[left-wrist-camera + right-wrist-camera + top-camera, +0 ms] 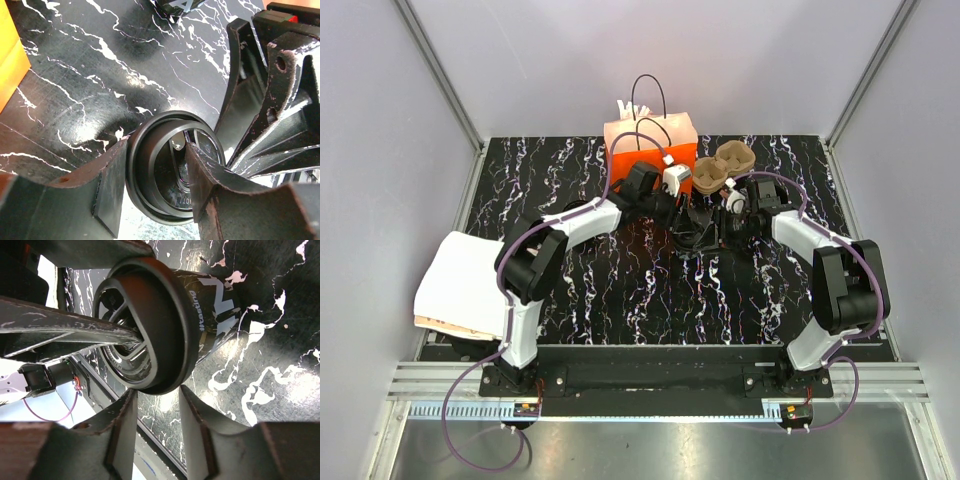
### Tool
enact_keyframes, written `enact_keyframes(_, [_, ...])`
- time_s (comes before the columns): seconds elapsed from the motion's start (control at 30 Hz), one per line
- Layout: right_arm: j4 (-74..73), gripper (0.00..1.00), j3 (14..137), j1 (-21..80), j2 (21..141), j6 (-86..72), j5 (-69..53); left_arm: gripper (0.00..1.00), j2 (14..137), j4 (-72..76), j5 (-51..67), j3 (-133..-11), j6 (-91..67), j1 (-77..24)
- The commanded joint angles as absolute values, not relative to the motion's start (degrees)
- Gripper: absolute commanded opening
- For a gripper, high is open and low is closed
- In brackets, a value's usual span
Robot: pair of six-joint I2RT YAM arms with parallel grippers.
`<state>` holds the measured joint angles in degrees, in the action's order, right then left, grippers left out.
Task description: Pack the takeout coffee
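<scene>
The takeout coffee is a small black cup (pixel 175 320) with a thick black rim and white "#tasting" print, tipped on its side between the two arms (pixel 706 232). My left gripper (pixel 156 162) is shut on the cup's wall (pixel 167 185), with one finger inside the mouth and one outside. That inner finger shows as a dark bar in the right wrist view (pixel 75 335). My right gripper (pixel 157 395) is open, its fingertips just under the rim, one either side of it. It also shows in the left wrist view (pixel 280 100). The orange paper bag (pixel 650 148) stands upright behind the grippers.
A brown pulp cup carrier (pixel 722 168) sits right of the bag, close behind the right wrist. A stack of white paper (pixel 460 285) lies at the table's left edge. The bag's orange side (pixel 10 55) is near the left gripper. Another black printed object (pixel 174 5) lies just beyond.
</scene>
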<state>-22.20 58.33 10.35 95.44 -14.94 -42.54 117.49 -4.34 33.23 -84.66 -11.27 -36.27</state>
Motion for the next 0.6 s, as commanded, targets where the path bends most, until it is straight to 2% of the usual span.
enact_keyframes(0.0, [-20.83,0.39,57.66,10.2,99.49,-12.66,-27.51,0.43,125.51,-18.37,26.89,-80.42,-7.73,-37.97])
enact_keyframes(0.4, [-22.06,0.34,59.41,10.28,101.95,-12.66,-25.4,0.4,125.68,-18.63,26.72,-80.16,-7.82,-37.88])
enact_keyframes(0.57, [-22.5,0.38,60.12,10.28,99.16,-12.22,-28.64,0.4,125.42,-18.98,27.16,-80.77,-7.56,-37.97])
